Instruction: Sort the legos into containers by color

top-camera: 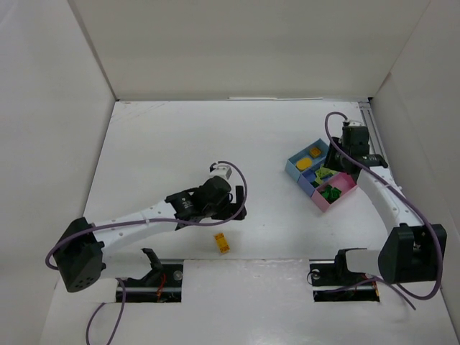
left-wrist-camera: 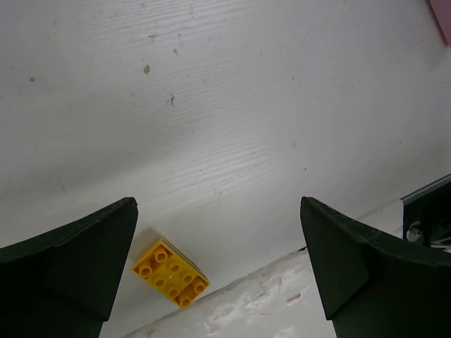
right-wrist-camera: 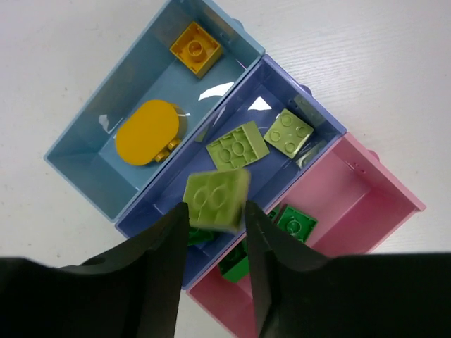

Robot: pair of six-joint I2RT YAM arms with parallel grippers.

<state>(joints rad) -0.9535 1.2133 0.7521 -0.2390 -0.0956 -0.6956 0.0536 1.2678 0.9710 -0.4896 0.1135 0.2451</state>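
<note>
The orange brick (left-wrist-camera: 170, 273) lies on the worktop (left-wrist-camera: 232, 127) near its 6 o'clock edge, beneath wide left fingers (left-wrist-camera: 70, 260). It is likely light, hard and slick, best pinched across its flat sides. Narrow right fingers (right-wrist-camera: 158, 267) flank a lime brick (right-wrist-camera: 215, 199) over the middle bin (right-wrist-camera: 278, 105); grip unclear.

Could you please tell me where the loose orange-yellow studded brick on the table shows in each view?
Top external: the orange-yellow studded plastic brick lies lower centre.
Left wrist: lower left, by the bottom edge.
Right wrist: not in it.
Shared landmark: the pink plastic bin, seen in all three.
</note>
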